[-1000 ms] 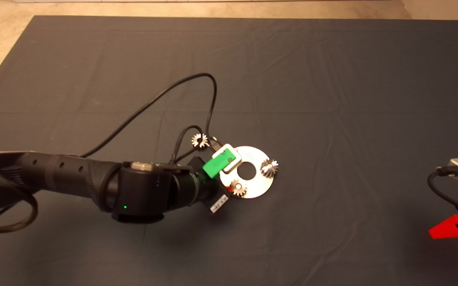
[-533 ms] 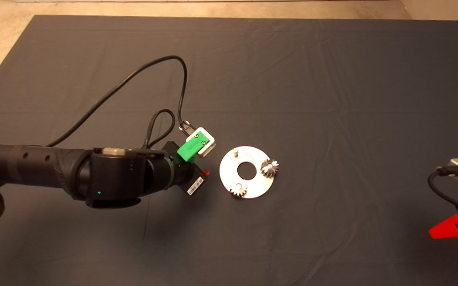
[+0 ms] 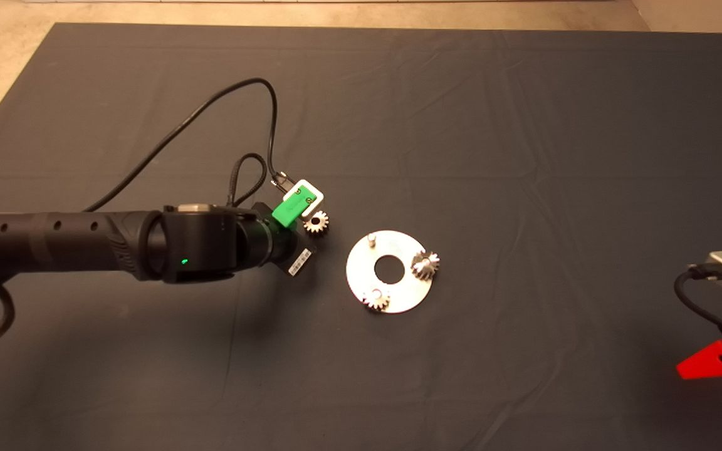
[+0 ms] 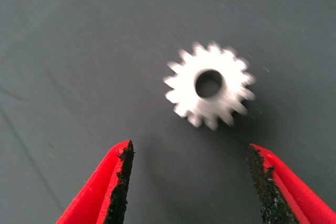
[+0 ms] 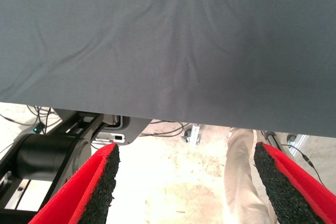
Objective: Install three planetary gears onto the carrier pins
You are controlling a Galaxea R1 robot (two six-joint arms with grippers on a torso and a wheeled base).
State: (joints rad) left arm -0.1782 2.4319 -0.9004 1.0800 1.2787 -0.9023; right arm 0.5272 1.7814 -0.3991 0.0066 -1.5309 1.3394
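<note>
Three planetary gears show: two [image 3: 425,264] [image 3: 376,298] sit on the carrier pins of the round shiny disc [image 3: 398,299] near the middle of the mat [image 3: 524,156], one toward the right edge of the bench, the other toward the near edge, while the third pin [image 3: 371,239], on the disc's far-left part, stands bare. The third gear [image 3: 318,223] [image 4: 209,85] lies flat on the mat just beside the disc, toward the left edge, apart from it. The left tool [image 4: 189,182] is over that loose gear, its red fingers [image 4: 113,182] partly open, holding nothing and not touching the gear. The right tool [image 5: 186,182] waits at the bench's near right corner, likewise partly open and empty; its wrist view shows the mat's edge, the floor beyond and a person's leg [image 5: 244,182].
</note>
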